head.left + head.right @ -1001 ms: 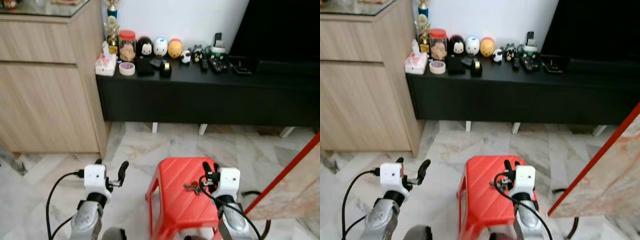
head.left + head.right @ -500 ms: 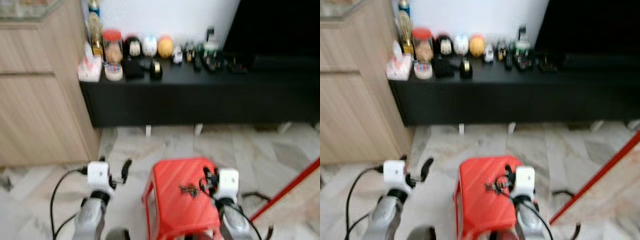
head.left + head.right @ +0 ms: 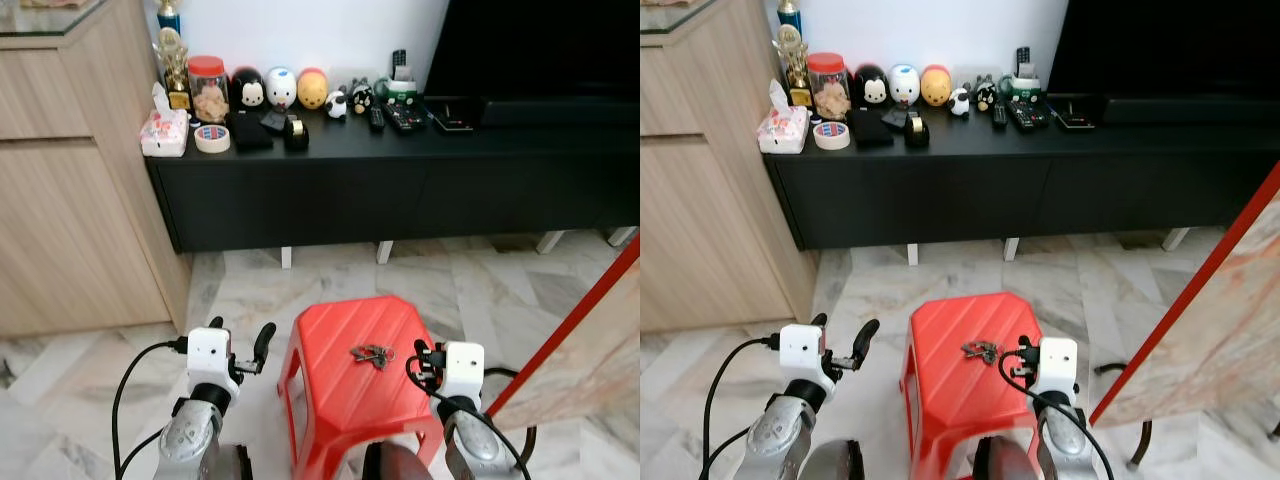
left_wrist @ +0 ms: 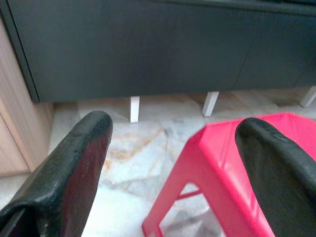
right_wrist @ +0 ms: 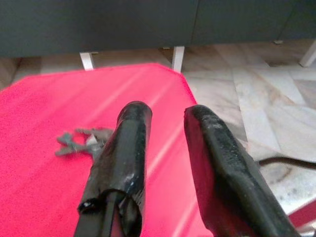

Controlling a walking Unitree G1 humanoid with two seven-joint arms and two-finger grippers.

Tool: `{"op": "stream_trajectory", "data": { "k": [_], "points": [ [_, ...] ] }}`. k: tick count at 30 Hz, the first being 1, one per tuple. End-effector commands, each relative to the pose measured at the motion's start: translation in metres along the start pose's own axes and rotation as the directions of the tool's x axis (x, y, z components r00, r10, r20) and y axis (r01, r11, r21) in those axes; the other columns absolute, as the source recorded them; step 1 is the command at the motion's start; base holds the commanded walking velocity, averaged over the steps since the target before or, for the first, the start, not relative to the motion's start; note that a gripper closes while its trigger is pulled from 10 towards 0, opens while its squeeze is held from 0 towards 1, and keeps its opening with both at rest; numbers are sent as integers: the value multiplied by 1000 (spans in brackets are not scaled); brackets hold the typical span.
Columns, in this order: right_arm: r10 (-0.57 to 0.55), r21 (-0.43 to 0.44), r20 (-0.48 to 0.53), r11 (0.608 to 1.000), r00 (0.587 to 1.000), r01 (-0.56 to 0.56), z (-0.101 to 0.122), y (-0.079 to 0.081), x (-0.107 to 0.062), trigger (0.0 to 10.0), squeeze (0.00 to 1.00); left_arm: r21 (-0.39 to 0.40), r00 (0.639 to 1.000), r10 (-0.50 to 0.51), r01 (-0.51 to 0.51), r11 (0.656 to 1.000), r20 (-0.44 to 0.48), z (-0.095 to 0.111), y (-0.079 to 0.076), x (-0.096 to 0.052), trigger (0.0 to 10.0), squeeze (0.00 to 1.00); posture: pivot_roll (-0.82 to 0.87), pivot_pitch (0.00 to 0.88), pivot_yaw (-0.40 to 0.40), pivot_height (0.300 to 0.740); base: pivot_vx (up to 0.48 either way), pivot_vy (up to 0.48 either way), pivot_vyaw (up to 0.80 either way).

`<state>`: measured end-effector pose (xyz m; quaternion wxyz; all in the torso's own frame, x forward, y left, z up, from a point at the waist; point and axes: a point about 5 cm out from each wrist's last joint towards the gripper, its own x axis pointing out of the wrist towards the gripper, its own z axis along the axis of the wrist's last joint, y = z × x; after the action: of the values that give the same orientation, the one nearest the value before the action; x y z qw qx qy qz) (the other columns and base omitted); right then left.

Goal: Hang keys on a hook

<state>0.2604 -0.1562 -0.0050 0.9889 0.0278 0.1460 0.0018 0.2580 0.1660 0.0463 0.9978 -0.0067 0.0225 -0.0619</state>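
A small bunch of keys (image 3: 371, 354) lies flat on top of the red plastic stool (image 3: 340, 400). In the right wrist view the keys (image 5: 81, 140) rest on the seat a little ahead of the fingers and off to one side. My right gripper (image 3: 421, 356) hovers over the stool's right edge, just right of the keys, narrowly open and holding nothing. My left gripper (image 3: 240, 334) hangs over the floor left of the stool, wide open and empty. The left wrist view shows its fingers (image 4: 74, 163) framing the stool's corner (image 4: 222, 163).
A low black TV console (image 3: 400, 190) runs along the wall, carrying toy figures, a jar (image 3: 208, 88), a tape roll and remotes. A wooden cabinet (image 3: 70, 200) stands at the left. A red-edged marble panel (image 3: 590, 350) leans at the right. Cables lie on the marble floor.
The camera has shifted, passing through a blurred frame, and the console now shows further left. The keys now lie farther from my right gripper than before. The left gripper stays open.
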Motion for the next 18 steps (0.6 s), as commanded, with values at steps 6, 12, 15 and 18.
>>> {"op": "stream_trajectory", "data": {
  "k": [6,12,15,18],
  "points": [
    [33,-25,-23,999,999,-33,8,2,11,10000,0,1,1000,-17,18,1000,-14,-1,-4,4,10000,0,2,42,-98,567,0,0,0],
    [46,-51,-43,998,998,-48,16,4,22,10000,0,7,1000,-25,25,1000,-1,6,-8,15,10000,0,4,44,-93,567,0,0,0],
    [55,-35,-69,998,996,-57,21,4,28,10000,0,12,999,-33,33,999,11,10,-9,21,10000,0,8,46,-88,567,0,0,0],
    [60,-84,-96,994,994,-69,24,4,33,10000,0,14,999,-36,36,999,19,12,-9,24,10000,0,9,45,-87,567,0,0,0]
  ]
}}
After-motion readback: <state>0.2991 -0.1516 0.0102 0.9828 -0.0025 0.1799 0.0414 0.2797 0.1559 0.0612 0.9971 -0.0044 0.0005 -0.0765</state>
